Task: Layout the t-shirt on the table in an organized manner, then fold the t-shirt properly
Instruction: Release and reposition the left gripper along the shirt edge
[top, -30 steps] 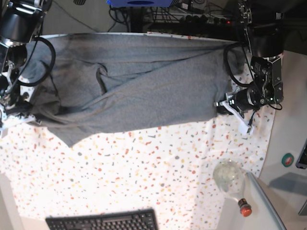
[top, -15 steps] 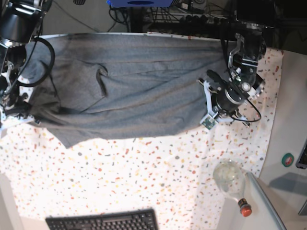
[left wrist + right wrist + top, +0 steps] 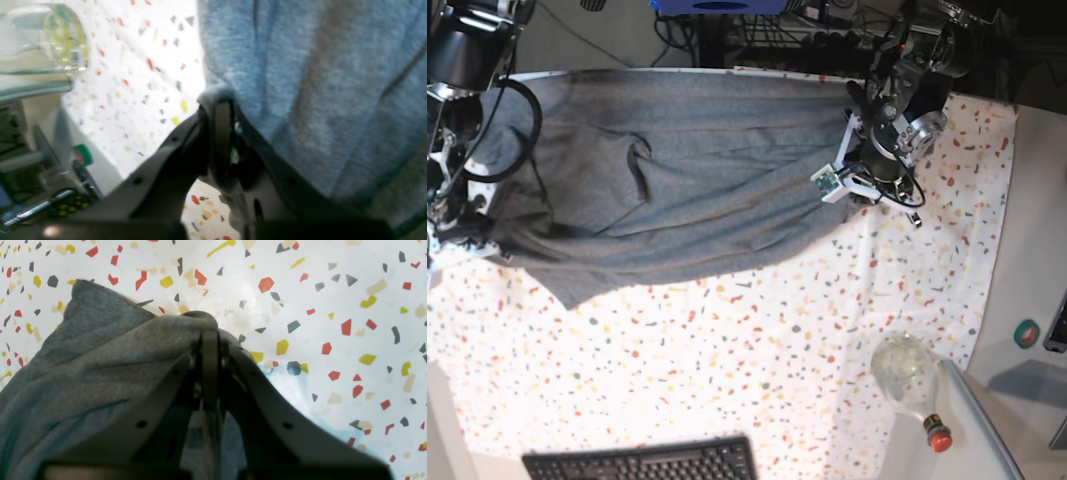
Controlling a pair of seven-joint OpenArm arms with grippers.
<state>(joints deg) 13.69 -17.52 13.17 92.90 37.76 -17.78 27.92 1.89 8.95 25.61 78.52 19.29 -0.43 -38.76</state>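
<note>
L wrist: left gripper (image 3: 220, 110) clamps t-shirt (image 3: 317, 83) edge, blurred; R wrist: right gripper (image 3: 209, 336) pinches a bunched fold over table (image 3: 333, 290); base: shirt spread across far side, right gripper cut off at frame edge.

The t-shirt (image 3: 697, 180) is heather-grey, soft and creased, spread lengthwise across the far half of the desk (image 3: 757, 360). Its surface shows long folds and a dark pucker left of centre. One end is bunched and lifted off the white, colour-flecked cloth; the near edge runs diagonally.
</note>
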